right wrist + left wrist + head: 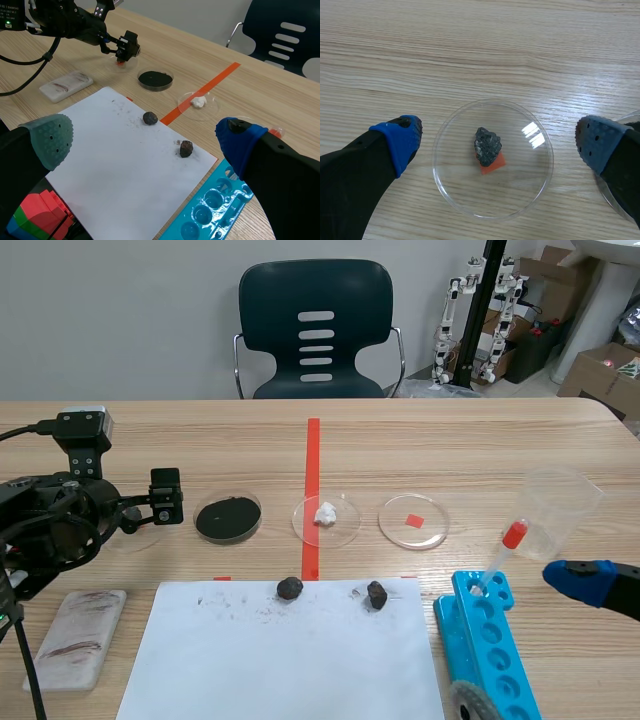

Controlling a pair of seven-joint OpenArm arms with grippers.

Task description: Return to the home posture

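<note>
- Paper sheet [285,650], one, white: lies flat on the table [200,440], with dark smudges near its far edge.
- Stones, three, dark. The first stone [290,588] and second stone [376,594] sit on the sheet, just inside its far edge. The third stone [487,145] is off the sheet's far left corner, inside a dish.
- Dishes, four, clear and round, in a row beyond the sheet's far edge:
  - stone dish [445,185], past the far left corner
  - powder dish [257,506], filled black
  - lump dish [345,532], holding one white lump [325,513]
  - bare dish [395,530], standing over an orange tape square
- Rack [490,650], one, blue, with round holes: just beside the sheet's right edge.
- Dropper [503,552], one, red-capped: stands tilted in the rack's far hole.
- Cup [558,510], one, clear plastic: beyond the sheet's far right corner.
- Slab [75,637], one, white with brown streaks: left of the sheet.
- Chair [316,330], one, dark: far beyond the sheet, behind the table.
- Left gripper [501,140], one: jaws wide and holding nothing. It hangs over the stone dish with a finger on either side.
- Right gripper [142,140], one: jaws wide with nothing between them. It sits off the sheet's right side, past the rack.
</note>
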